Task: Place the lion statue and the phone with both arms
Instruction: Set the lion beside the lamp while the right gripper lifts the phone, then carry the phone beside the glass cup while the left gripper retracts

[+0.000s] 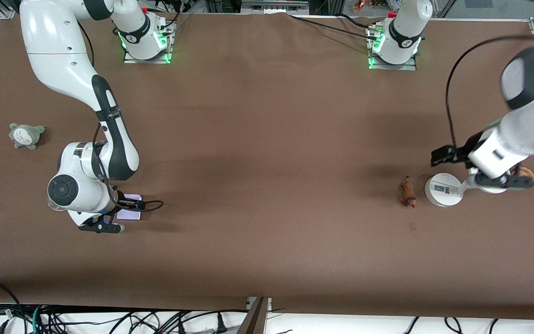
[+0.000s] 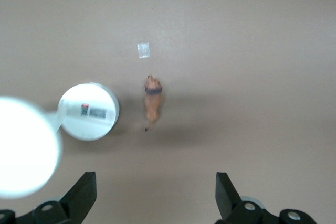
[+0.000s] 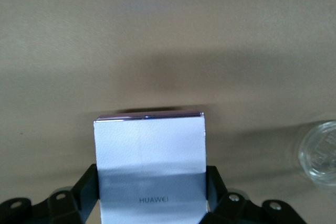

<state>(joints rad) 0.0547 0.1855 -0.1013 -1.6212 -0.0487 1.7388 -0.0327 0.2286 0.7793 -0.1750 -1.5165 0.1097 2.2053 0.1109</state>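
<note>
The lion statue [image 1: 407, 194] is a small orange-brown figurine lying on the brown table toward the left arm's end, beside a white round-based stand [image 1: 443, 189]. In the left wrist view the statue [image 2: 153, 99] lies well ahead of the fingers. My left gripper [image 1: 503, 183] is open and empty in the air over the stand's disc; it also shows in its wrist view [image 2: 156, 198]. The pale lavender phone [image 3: 149, 156] sits between the fingers of my right gripper [image 3: 152, 195], which press on both its sides. The phone [image 1: 130, 209] and right gripper [image 1: 105, 227] are low at the right arm's end.
A grey-green plush [image 1: 26, 135] lies farther from the camera than the right gripper. A fuzzy tan plush [image 1: 524, 174] peeks out by the left gripper. A clear round glass thing [image 3: 320, 153] lies beside the phone. A small pale scrap [image 2: 143, 50] lies near the statue.
</note>
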